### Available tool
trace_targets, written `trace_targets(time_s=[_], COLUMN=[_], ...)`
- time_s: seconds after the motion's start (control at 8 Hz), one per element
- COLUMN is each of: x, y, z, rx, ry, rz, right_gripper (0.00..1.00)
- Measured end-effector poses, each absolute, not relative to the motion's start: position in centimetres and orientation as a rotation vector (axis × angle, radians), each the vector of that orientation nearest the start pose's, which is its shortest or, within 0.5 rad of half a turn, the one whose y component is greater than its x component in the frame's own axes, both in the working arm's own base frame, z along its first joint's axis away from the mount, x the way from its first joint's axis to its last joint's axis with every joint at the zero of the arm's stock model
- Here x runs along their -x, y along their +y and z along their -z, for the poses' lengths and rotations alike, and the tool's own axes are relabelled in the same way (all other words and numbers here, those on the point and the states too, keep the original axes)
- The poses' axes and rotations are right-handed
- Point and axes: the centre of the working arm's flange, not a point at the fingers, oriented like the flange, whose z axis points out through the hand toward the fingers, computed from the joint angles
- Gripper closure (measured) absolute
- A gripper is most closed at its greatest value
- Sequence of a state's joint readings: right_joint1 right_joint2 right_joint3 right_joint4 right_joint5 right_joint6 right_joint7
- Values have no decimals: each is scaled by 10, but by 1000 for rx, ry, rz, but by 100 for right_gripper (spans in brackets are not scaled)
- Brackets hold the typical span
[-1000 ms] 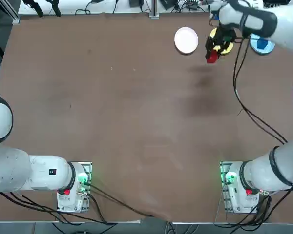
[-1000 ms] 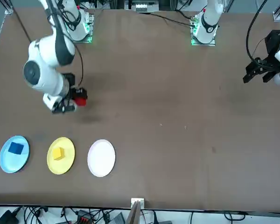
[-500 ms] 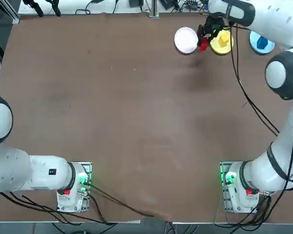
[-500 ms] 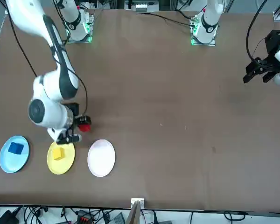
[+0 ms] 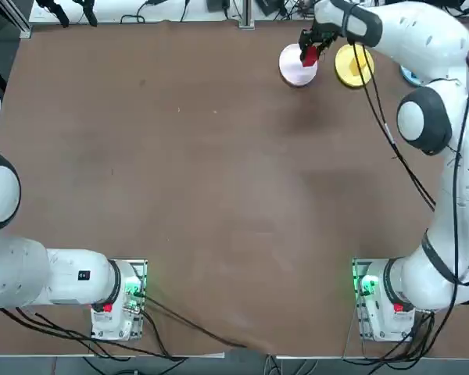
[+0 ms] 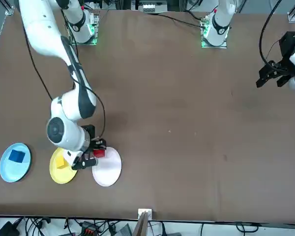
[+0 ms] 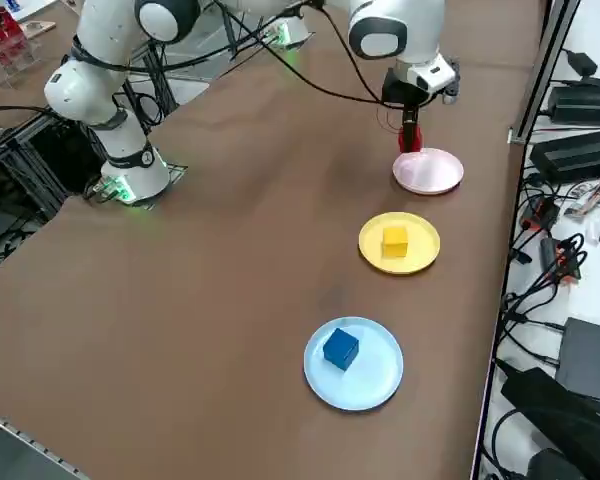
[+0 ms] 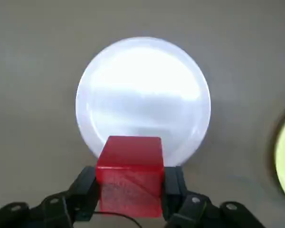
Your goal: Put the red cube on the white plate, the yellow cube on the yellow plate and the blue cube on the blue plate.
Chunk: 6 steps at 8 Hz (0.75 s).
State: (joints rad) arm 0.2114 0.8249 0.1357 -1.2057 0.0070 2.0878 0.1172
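The right gripper (image 8: pixel 129 199), clenched on the red cube (image 8: pixel 129 175), hangs above the near rim of the white plate (image 8: pixel 142 90). Judged best: carry the cube toward twelve o'clock, centre it, lower, then release. Three plates and three cubes: yellow cube (image 7: pixel 394 241) on yellow plate (image 7: pixel 422 258), blue cube (image 7: pixel 340 348) on blue plate (image 7: pixel 375 385).
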Motion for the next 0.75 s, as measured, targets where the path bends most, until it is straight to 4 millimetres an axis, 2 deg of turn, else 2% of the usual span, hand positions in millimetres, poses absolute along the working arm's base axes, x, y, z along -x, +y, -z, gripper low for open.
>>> trace_targets(time_s=[0.5, 0.75], x=[-741, -740], y=[234, 235], z=[-235, -217], rx=[3039, 3045], ry=[-310, -318], rz=[170, 154], right_gripper=[32, 32])
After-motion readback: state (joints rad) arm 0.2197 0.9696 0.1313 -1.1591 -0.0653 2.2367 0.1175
